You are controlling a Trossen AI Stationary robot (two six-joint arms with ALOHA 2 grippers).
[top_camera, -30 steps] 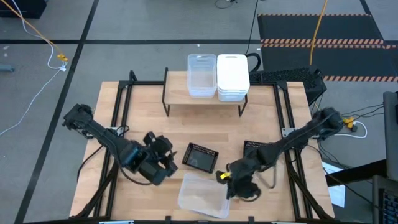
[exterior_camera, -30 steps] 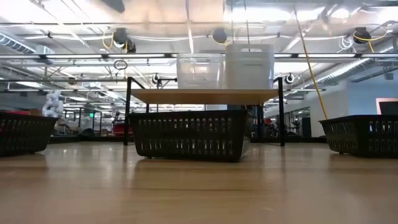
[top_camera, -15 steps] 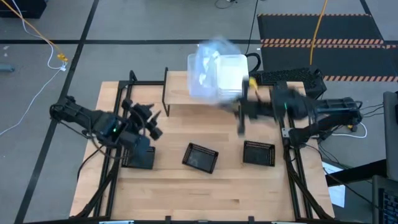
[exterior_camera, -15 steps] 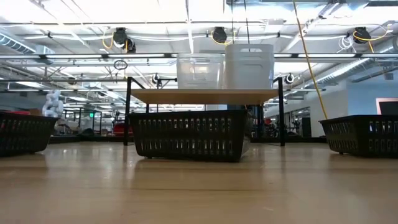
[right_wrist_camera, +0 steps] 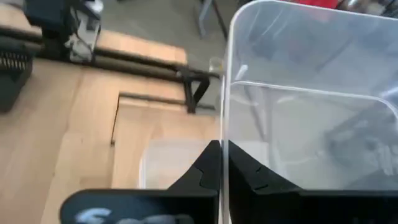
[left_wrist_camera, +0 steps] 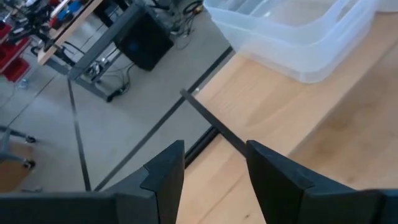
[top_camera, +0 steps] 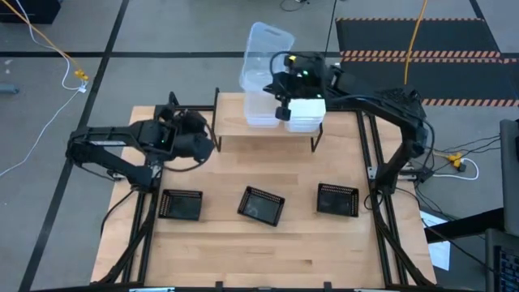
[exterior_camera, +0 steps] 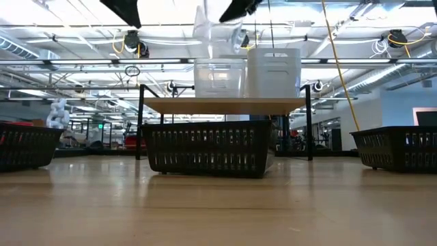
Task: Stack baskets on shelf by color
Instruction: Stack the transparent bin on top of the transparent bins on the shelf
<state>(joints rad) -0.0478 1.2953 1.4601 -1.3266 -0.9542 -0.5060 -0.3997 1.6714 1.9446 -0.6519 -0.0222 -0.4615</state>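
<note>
Right pincer (top_camera: 281, 96) up over back of shelf (top_camera: 229, 123), pressed tight on wall of a clear basket (top_camera: 258, 53), held tilted above the clear stack (top_camera: 259, 109). Seen in right wrist view as fingers (right_wrist_camera: 208, 167) nipping the thin clear wall (right_wrist_camera: 298, 124) from both sides. Held basket hangs partly past shelf's rear edge, over the floor, touching nothing else as far as can be told. Low view: same clear basket (exterior_camera: 208, 31) aloft, just above the clear stack (exterior_camera: 219, 78) on the shelf board (exterior_camera: 225, 105).

White baskets (top_camera: 304, 101) stacked on shelf, just beside clear stack, on its right in high view.

Left pincer (top_camera: 199, 144) near shelf's left end, by the black leg, half spread, pinching nothing. Left wrist view: fingers (left_wrist_camera: 165, 177) apart w/ bare wood btwn them, clear basket (left_wrist_camera: 298, 31) ahead on shelf.

Three black mesh baskets on counter (top_camera: 243, 259) in a row, well apart from each other: left (top_camera: 181, 204), middle (top_camera: 261, 204) slightly skewed, right (top_camera: 336, 199). All upright, in front of shelf, none on it.
</note>
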